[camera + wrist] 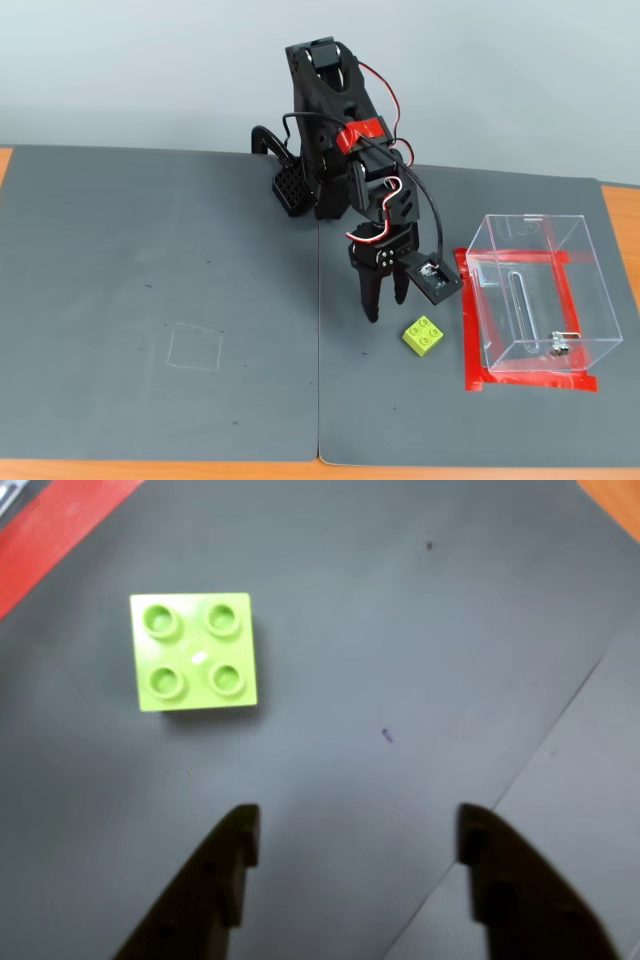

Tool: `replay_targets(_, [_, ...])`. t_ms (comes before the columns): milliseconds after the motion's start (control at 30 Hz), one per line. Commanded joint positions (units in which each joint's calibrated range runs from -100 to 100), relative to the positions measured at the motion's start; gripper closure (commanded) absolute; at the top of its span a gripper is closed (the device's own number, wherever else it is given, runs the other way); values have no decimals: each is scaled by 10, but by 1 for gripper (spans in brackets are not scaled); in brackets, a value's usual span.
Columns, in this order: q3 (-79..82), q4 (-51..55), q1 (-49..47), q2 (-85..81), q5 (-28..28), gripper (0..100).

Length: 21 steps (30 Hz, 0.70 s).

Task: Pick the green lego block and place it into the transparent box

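The green lego block [194, 652] is a lime-green square brick with four studs. It lies flat on the dark grey mat, in the upper left of the wrist view, and it shows in the fixed view [424, 335] too. My gripper [355, 840] is open and empty, its two black fingers spread only partway. It hovers just above the mat beside the block, apart from it. In the fixed view the gripper [386, 305] points down, just left of the block. The transparent box [540, 298] stands to the right of the block on a red tape frame, with a narrow slot and a metal fitting.
The arm's black base [320, 180] stands at the back middle of the mat. A seam [318, 380] runs between two grey mat sheets. A faint chalk square [195, 347] is drawn on the left sheet. Orange table edge [620, 200] shows at the right.
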Motion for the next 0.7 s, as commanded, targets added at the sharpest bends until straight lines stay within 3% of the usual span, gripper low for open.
replay_targets(0, [-23,-8,-17,11,0,70])
replay_targets(167, [-24,-8,-34,27,-3,65])
replay_targets(667, [-21,-62,-64,54,-23,65])
